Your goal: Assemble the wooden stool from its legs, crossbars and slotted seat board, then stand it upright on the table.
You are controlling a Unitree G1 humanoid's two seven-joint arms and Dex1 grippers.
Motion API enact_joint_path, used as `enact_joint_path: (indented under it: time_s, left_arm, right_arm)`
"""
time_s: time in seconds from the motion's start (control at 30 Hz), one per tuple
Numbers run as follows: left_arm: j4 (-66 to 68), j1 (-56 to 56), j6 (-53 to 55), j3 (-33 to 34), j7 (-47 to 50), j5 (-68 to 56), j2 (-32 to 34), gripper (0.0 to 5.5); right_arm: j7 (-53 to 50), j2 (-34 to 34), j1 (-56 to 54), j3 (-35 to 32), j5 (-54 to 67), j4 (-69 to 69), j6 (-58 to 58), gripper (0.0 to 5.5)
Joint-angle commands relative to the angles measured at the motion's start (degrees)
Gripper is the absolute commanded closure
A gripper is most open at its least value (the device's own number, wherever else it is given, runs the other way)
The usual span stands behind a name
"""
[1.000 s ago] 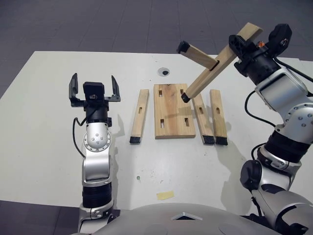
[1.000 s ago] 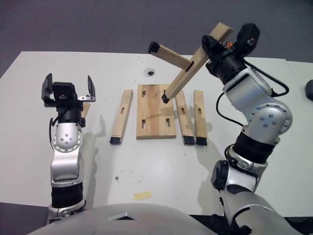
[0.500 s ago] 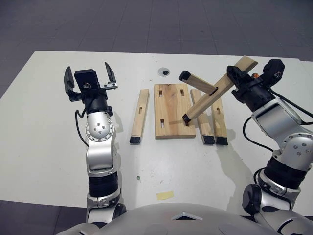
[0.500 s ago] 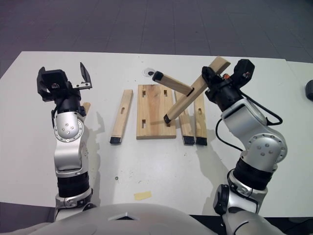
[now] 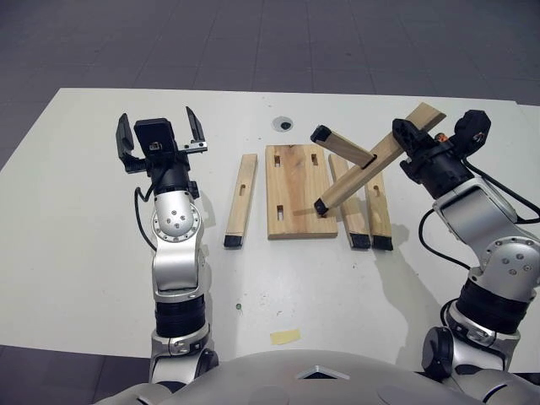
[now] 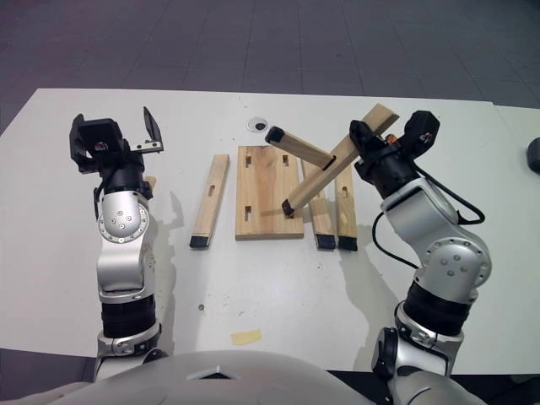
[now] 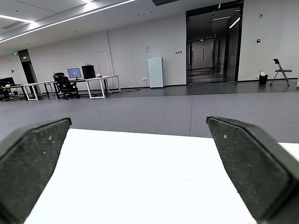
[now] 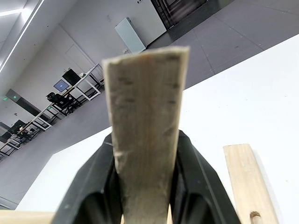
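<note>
Leg-crossbar assembly (image 5: 371, 162) gripped in right jaws.

light: bright and even, from ceiling strip lights (image 7: 60, 21) overhead | shadows: soft, pale grey, the raised wooden leg (image 5: 354, 175) casting one across the seat board (image 5: 287, 219) | glare: white table (image 5: 76, 219) nearly washed out in the left wrist view | far doorway (image 7: 212, 42) dim
</note>
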Motion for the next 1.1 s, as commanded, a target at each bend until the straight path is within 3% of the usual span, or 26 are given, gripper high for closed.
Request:
enact_joint_path:
  time_s: [0.03,0.57,0.9,1.1]
  left_arm:
    - [0.27,-0.65,0.74,-0.81,-0.56,0.30,0.48,0.10]
    - [-1.21,-1.80,1.38,-1.32,0.47,0.18,-0.71,0.10]
    - [-2.78,-2.81,2.67,-2.10,2.43,-0.59,-2.69,0.10]
    - [-3.53,-2.14,2.49,-2.44,4.89,-0.83,-3.62,0.10]
  right_arm:
    - [0.23,-0.39,1.78,0.10,-1.47,0.16,-1.30,4.48]
    - [10.10,-3.82,12.05,9.57,-16.03,-2.62,-4.28,4.47]
    - [5.46,1.23,16.75,5.68,-11.52,-1.87,-5.39,4.46]
    - [2.36,0.70,15.80,3.21,-9.10,0.19,-5.07,4.44]
